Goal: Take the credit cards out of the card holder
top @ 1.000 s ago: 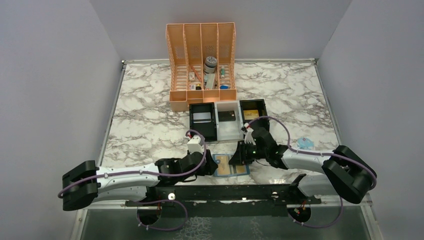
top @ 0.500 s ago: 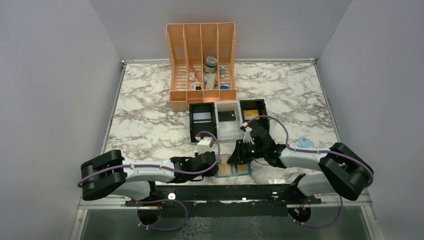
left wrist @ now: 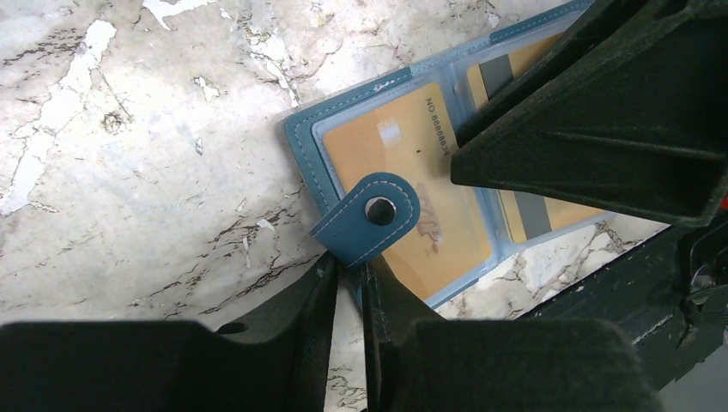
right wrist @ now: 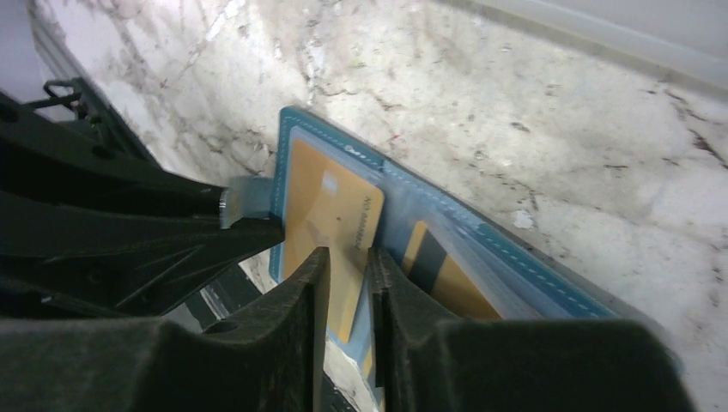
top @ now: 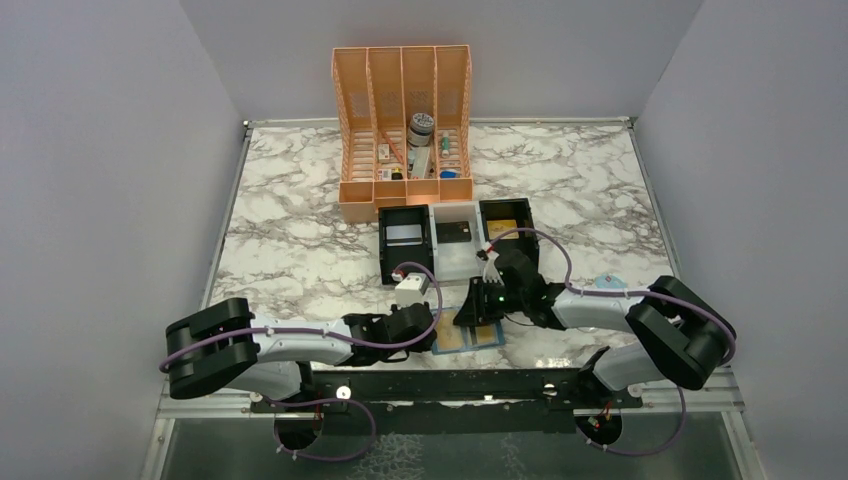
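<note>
The left gripper point(left wrist: 348, 273) has its two black fingers clenched almost together on the edge of the flat mid-blue bifold card holder point(left wrist: 300, 148), right where its small rounded snap tab point(left wrist: 369, 219) folds back over the pocket. The right gripper point(right wrist: 348, 264), fingers narrowly apart, is at the inner edge of the thin gold-tan credit card point(right wrist: 330, 210) in the panel beside the tab, while a second gold card with a dark stripe point(right wrist: 451, 287) sits in the other panel. The holder lies open on the white marble-patterned table point(left wrist: 129, 172) between the two arms, nearer their bases than the black-and-white three-compartment tray point(top: 455, 262).
</note>
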`<state>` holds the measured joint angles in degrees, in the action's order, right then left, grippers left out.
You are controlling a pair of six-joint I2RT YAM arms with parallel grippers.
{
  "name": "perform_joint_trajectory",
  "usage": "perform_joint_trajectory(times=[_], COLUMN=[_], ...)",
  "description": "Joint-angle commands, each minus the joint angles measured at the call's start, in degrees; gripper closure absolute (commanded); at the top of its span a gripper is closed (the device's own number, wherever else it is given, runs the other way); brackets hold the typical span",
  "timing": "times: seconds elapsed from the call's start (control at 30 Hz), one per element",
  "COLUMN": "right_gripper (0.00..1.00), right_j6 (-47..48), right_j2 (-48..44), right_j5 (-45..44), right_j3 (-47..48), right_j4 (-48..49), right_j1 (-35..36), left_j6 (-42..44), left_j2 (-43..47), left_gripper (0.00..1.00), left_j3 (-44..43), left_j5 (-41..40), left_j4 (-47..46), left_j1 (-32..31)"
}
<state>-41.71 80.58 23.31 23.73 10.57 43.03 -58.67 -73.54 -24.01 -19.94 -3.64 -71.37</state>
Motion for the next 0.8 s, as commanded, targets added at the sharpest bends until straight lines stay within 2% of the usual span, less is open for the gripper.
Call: perform_joint_trajectory(times=[0.0,0.1,0.23,0.77], right_gripper=[0.81,0.91,0.99,0.99], right_j6=[-0.7,-2.1,-2.2,-0.8], right_j2=[2.2,2.2,0.4,-9.6], right_j5=[1.6,4.0,3.3,0.7], right_j3=[-1.1,-2.4,-3.2,-7.2], right_j4=[2.8,8.3,8.9,5.8], right_j1=[0.1,0.1,0.1,-1.9], left_j6=[0.3,0.0,-0.5,-1.8], left_j2=[-2.7,-3.0,-3.3,-3.3], left_gripper=[0.82,0.85,0.89,1.00], left_j3=[1.0,1.3,1.7,2.2], left_j5=[0.1,0.1,-0.2,-0.7], left_j4=[1.8,1.2,1.1,1.6], left_j1=[-0.2,-0.3,-0.2,-0.2])
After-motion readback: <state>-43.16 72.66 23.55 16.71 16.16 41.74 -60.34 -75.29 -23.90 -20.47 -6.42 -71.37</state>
